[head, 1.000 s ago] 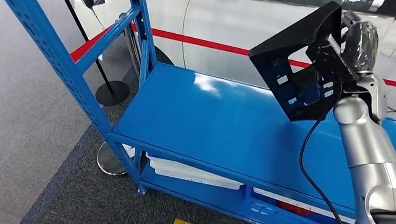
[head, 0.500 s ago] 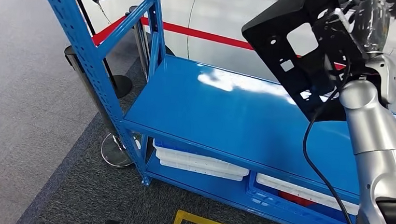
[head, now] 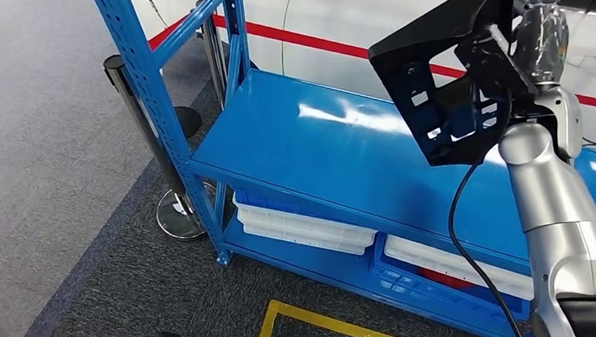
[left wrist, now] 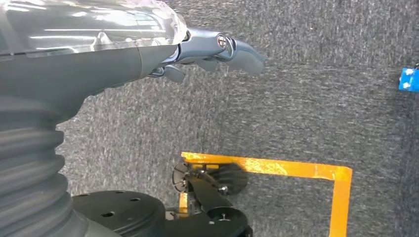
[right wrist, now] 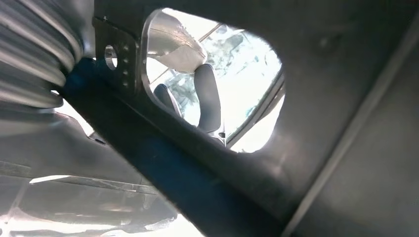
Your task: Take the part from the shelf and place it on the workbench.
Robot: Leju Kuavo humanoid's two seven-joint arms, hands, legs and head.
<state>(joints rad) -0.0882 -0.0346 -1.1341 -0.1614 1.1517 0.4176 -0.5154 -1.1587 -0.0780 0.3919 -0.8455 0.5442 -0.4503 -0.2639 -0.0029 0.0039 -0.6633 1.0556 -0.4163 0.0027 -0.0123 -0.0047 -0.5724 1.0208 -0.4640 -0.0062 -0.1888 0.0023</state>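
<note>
One part: black perforated bracket [head: 448,84], tilted, held in the air above the blue shelf [head: 334,159]
Right hand [head: 538,44]: grasping the bracket's upper edge
Left hand [left wrist: 207,52]: nothing held, fingers extended over grey carpet [left wrist: 306,113]
Lower shelf: white trays [head: 303,227]

A matt black sheet-metal part [head: 448,84], punched with holes, is being gripped by the right hand [head: 538,54], which is being covered in clear glossy film. Below that hand, glare is being thrown off the glossy blue painted metal shelf [head: 335,151]. Under the hanging left hand [left wrist: 207,49], rough grey carpet [left wrist: 306,108] is being crossed by shiny yellow tape [left wrist: 276,167].
</note>
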